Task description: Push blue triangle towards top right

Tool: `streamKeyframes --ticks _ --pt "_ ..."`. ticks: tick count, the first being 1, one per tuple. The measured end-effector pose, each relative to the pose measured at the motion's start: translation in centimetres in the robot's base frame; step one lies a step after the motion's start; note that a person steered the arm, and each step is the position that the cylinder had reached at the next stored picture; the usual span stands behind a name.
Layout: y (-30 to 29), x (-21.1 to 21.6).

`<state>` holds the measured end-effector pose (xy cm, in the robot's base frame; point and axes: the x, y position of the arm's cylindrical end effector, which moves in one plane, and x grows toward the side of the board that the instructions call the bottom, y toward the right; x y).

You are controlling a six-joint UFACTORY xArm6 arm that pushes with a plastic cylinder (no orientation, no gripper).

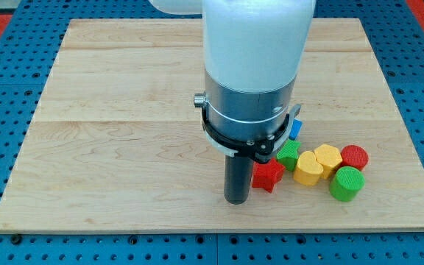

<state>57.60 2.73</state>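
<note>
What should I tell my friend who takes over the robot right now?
My tip rests on the board, just left of the red star.
The blue triangle peeks out at the arm's right edge, mostly hidden, above the green block.
Beside them, to the view's right: two yellow blocks, a red cylinder and a green cylinder.
Done: nothing certain; the triangle sits right of centre, in the board's lower half.
Left: get the tip below-left of it and push it to the top right.
</note>
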Motion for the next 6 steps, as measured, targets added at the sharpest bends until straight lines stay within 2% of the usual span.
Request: streamKeyframes --ticks 1,3,4,5,6 --pt "0.0 0.0" --pt "-4.0 -0.5" --pt "-6.4 -6.2" --pt "-6.4 -14.2" --pt "2.9 -15.7"
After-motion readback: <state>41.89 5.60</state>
